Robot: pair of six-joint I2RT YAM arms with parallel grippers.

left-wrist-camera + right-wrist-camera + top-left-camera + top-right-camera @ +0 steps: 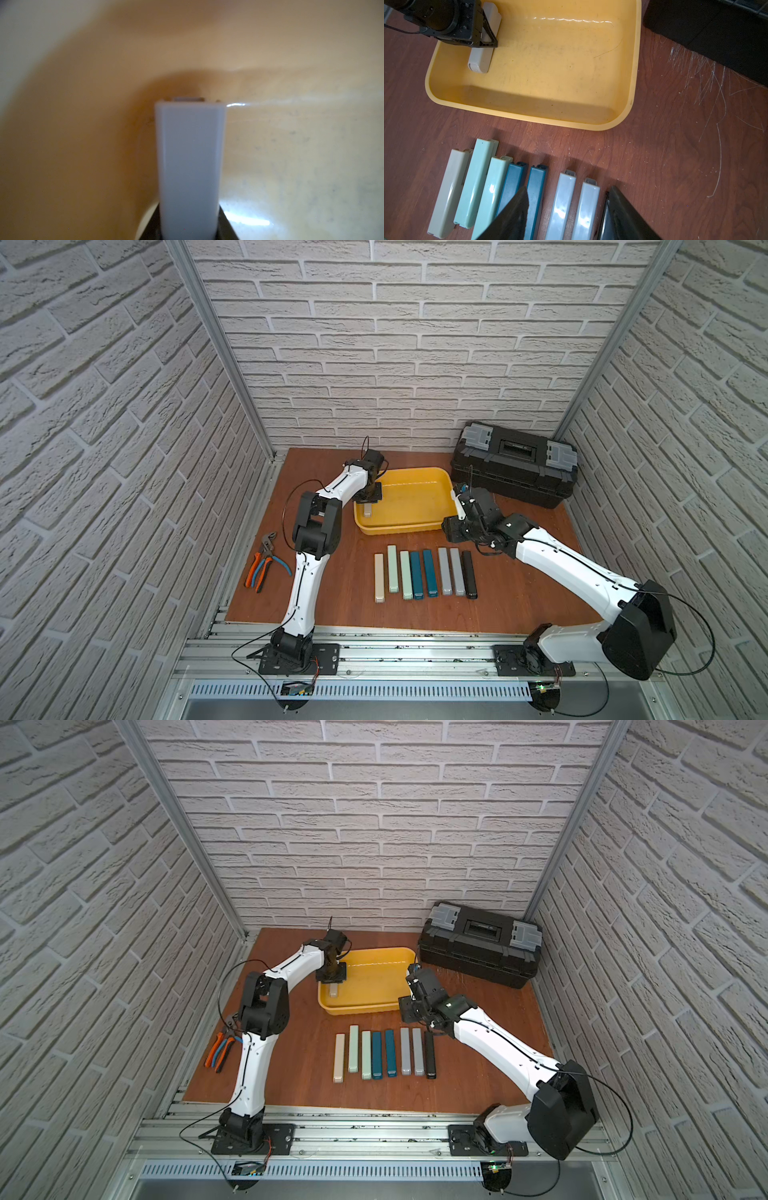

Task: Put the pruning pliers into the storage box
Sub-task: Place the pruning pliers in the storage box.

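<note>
The left tool point(367, 502) reaches down into the storage box point(399, 527) near its 8 o'clock corner and is clenched on the beige pruning pliers point(480, 60). This piece is low inside the box, just beside the wall at 9 o'clock, and its length runs from 12 to 6 o'clock. I cannot tell if it rests fully on the floor.

The other eight pruning pliers point(428, 572) lie in a row on the surface point(332, 605), at 6 o'clock of the box and apart from it. From 9 to 3 o'clock they are one beige, two mint, two teal, two grey and one black.

The right tool point(569, 188) hangs above the 3 o'clock half of this row, released, with nothing between its fingers.

A black toolbox point(515, 472) stands at 2 o'clock of the box. The orange and blue pliers point(266, 562) lie at 9 o'clock of the surface.
</note>
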